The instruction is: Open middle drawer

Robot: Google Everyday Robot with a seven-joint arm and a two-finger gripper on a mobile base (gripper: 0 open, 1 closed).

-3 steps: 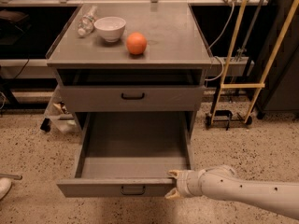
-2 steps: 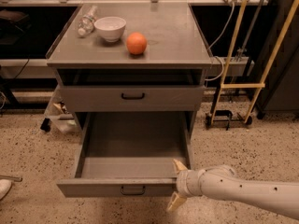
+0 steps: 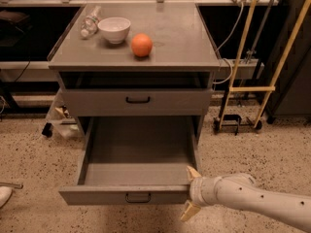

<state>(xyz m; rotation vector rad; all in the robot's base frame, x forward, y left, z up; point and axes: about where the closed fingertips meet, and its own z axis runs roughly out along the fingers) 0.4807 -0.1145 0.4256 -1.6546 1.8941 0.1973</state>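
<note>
Release just happened: the tool [image 3: 191,192] has spread wide, holding nothing, at the front right corner of the middle drawer [image 3: 138,147], which stands pulled far out under the counter [image 3: 180,38]; opening looks complete.

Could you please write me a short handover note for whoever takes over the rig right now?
Claw: open, low at the right end of the middle drawer's front, away from its handle; it appears to grip nothing.
Middle drawer: pulled far out of the cabinet, its plain grey inside showing with nothing in it.
Drawer above: shut.
Done: the middle drawer is open.
Left: probably only backing the arm clear of the drawer front.
</note>
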